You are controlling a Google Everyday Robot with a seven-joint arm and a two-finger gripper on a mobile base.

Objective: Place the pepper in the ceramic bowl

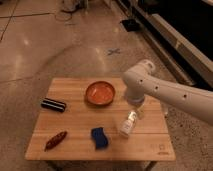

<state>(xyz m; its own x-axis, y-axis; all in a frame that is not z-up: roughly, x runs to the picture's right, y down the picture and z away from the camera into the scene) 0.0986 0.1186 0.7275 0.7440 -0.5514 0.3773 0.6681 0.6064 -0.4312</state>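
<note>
The pepper [55, 140] is a slim dark red-brown piece lying near the front left corner of the wooden table [75, 120]. The ceramic bowl [100, 93] is orange inside with a brown rim and stands at the table's back middle, with nothing in it. My white arm [165, 92] reaches in from the right over the table's right half. The gripper [135, 106] hangs below the arm's bend, just right of the bowl and above the white bottle. It is far from the pepper and holds nothing that I can see.
A black ribbed bar [53, 104] lies at the table's left. A blue sponge [99, 137] lies at the front middle. A white bottle [128, 123] lies right of the sponge. Polished floor surrounds the table, and dark equipment runs along the right.
</note>
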